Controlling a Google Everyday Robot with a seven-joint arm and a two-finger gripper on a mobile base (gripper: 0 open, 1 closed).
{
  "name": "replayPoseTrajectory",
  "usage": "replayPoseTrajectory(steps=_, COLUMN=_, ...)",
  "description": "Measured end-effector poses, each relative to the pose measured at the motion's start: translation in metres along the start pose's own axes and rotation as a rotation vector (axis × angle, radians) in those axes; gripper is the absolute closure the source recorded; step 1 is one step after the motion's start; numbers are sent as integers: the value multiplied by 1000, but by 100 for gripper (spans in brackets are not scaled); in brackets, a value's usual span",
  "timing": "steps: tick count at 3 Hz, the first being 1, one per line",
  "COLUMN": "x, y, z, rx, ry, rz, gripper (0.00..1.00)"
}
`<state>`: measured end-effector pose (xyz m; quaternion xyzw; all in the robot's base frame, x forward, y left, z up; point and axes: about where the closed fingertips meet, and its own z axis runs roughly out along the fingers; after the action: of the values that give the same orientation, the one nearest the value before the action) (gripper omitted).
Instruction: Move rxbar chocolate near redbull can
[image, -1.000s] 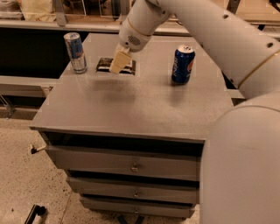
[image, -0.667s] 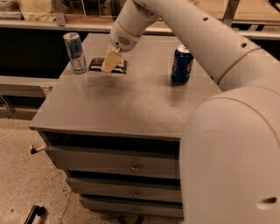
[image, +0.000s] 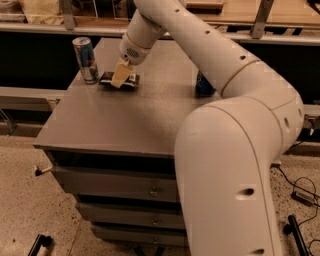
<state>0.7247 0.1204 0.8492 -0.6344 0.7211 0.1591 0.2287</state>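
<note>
The redbull can (image: 86, 59) stands upright near the far left corner of the grey cabinet top (image: 125, 120). The rxbar chocolate (image: 107, 79), a flat dark bar, lies on the top just right of the can, a small gap apart. My gripper (image: 120, 76) comes down from the white arm onto the middle of the bar, its pale fingers (image: 121, 73) over the wrapper. The arm crosses the view from the lower right.
A dark blue Pepsi can (image: 202, 86) stands at the right, partly hidden behind my arm. The cabinet has drawers (image: 120, 185) below. A shelf with rails (image: 65, 15) runs behind. Cables lie on the speckled floor (image: 300, 195) at right.
The gripper and the bar have moved left toward the redbull can, and the bar now lies close beside it. The arm now covers most of the Pepsi can.
</note>
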Motion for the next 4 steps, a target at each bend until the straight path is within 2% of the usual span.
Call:
replayPoseTrajectory(steps=1, x=0, y=-6, z=10, rx=-2, ry=1, rz=23, gripper=66)
replayPoseTrajectory(steps=3, x=-5, y=-9, z=15, rx=-11, ry=-9, rz=44, gripper=19)
replayPoseTrajectory(steps=4, x=-6, y=-6, z=8, rx=-19, ry=-22, rz=36, gripper=0)
